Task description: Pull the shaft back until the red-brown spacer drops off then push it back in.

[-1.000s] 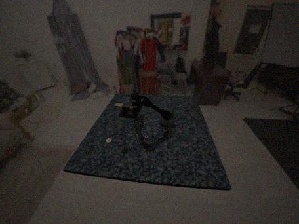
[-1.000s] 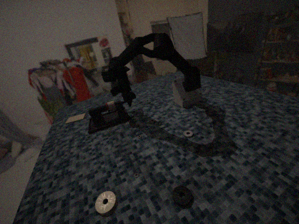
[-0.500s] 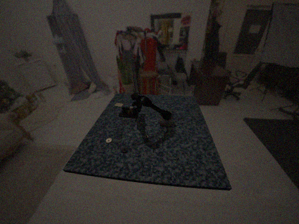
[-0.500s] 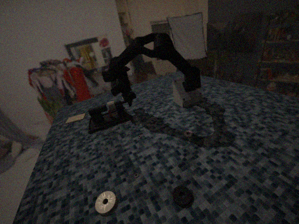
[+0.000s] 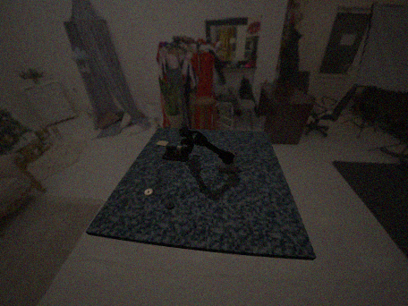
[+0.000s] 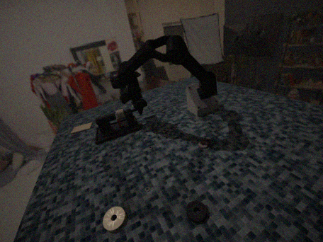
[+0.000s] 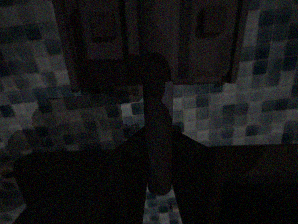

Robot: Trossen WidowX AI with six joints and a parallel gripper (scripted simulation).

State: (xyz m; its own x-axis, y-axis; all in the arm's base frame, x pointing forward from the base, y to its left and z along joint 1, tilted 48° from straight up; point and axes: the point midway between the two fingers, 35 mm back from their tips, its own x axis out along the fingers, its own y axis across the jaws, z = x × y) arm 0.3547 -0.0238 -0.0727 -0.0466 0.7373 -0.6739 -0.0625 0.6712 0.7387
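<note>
My gripper (image 6: pixel 139 109) (image 7: pixel 155 131) is shut on the dark shaft (image 7: pixel 159 135), in front of the fixture. The shaft's free end shows below in the wrist view, and its other end runs toward the fixture. The fixture, with its dark base (image 6: pixel 118 135), stands at the left in the exterior view. A pale ring-like part (image 6: pixel 120 114) sits between its dark uprights. A faint reddish patch (image 6: pixel 119 123) shows just below it; I cannot tell whether this is the red-brown spacer. The housing block is too dark to pick out surely.
A tan tile (image 6: pixel 81 127) (image 5: pixel 162 143) lies beyond the fixture. A cream disc (image 6: pixel 114 219) (image 5: pixel 148 191) and a dark disc (image 6: pixel 197 211) (image 5: pixel 169 205) lie toward the front. Small rings, one pale (image 6: pixel 203 144), lie between. A light box (image 6: pixel 194 100) stands by the arm's base.
</note>
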